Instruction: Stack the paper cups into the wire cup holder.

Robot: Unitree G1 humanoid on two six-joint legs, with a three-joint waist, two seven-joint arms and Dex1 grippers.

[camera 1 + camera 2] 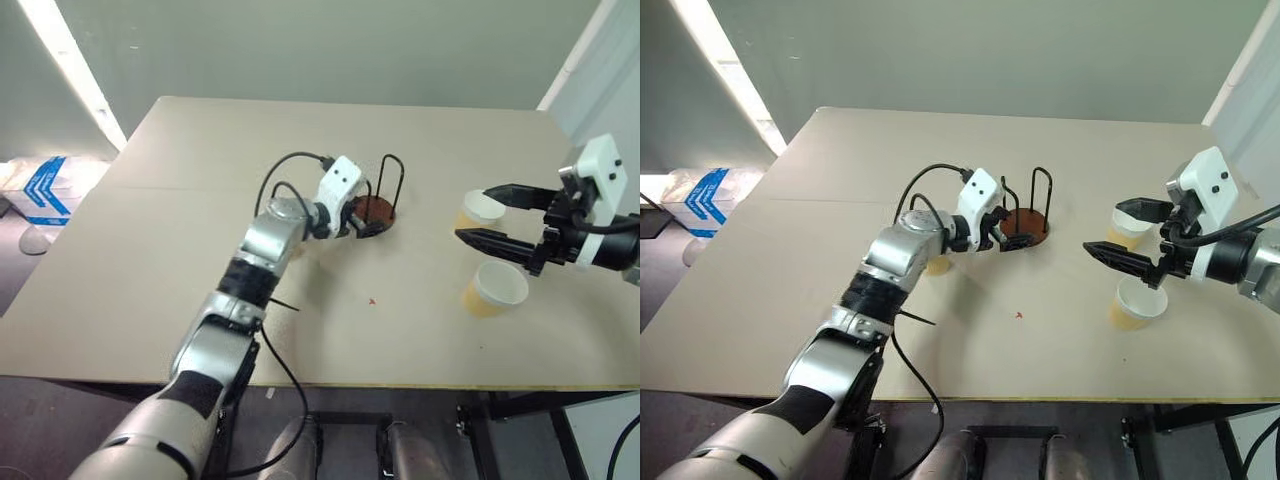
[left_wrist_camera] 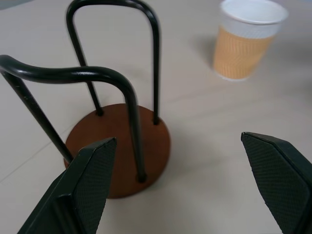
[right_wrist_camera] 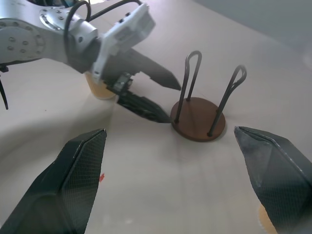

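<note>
Both end effectors, left point(image 1: 358, 222) and right point(image 1: 492, 218), gape released; we judge the paper cups point(image 1: 493, 289) light and crushable, best pinched gently mid-wall.

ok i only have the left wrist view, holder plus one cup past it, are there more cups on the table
observer: yes, three in all. A far paper cup and a near paper cup stand on the robot's right side.
operator: and the third
observer: the third paper cup stands close beside the left arm's wrist, on the side away from the wire cup holder.
operator: is the right arm holding anything
observer: no, the right gripper is open and empty, its fingers up by the two right-side cups.
</note>
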